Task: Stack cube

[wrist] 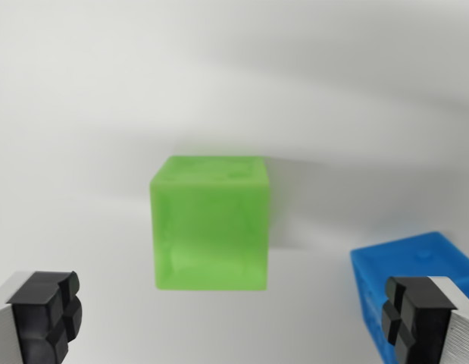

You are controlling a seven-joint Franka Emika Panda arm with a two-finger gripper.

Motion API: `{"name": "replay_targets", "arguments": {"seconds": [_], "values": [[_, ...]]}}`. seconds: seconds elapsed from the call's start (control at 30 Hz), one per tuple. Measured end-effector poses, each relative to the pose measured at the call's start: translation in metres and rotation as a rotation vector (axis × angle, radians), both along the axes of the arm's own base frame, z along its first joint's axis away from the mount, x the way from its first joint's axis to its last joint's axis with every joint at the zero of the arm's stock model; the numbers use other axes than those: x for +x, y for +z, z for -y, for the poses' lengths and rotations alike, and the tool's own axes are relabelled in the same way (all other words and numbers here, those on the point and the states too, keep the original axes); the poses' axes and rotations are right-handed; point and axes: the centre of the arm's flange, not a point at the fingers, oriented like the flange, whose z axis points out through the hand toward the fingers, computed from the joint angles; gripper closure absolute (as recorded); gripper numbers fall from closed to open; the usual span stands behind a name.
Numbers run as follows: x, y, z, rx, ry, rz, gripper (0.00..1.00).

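While the gripper (230,322) hangs with its jaws spread wide and nothing between them, you can see that the stacking has not begun: both cubes sit apart on the pale table (82,114), neither on top of the other. The green cube (210,231) rests near the middle of the wrist view, just ahead of the open fingers (48,315) and roughly centred between them. The blue cube (408,265) lies at the wrist view's lower right, partly hidden behind the right-hand finger. You still have a grasp, a lift and a placement to make. The green cube looks translucent and glossy, square-edged, with faint marks on its top face; the picture is slightly soft
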Motion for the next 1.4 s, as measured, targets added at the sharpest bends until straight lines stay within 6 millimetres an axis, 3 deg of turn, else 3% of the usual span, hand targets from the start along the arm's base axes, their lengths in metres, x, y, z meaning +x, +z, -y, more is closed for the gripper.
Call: {"name": "replay_targets", "arguments": {"seconds": [0.3, 0.67, 1.03, 1.07, 1.4], "values": [[-0.014, -0.034, -0.006, 0.006, 0.019, -0.009, 0.00], [-0.016, -0.081, -0.007, 0.010, 0.022, -0.012, 0.00], [-0.016, -0.103, -0.008, 0.009, 0.023, -0.009, 0.00], [-0.016, -0.104, -0.008, 0.009, 0.023, -0.009, 1.00], [-0.015, -0.104, -0.008, 0.009, 0.023, -0.008, 1.00]]}}
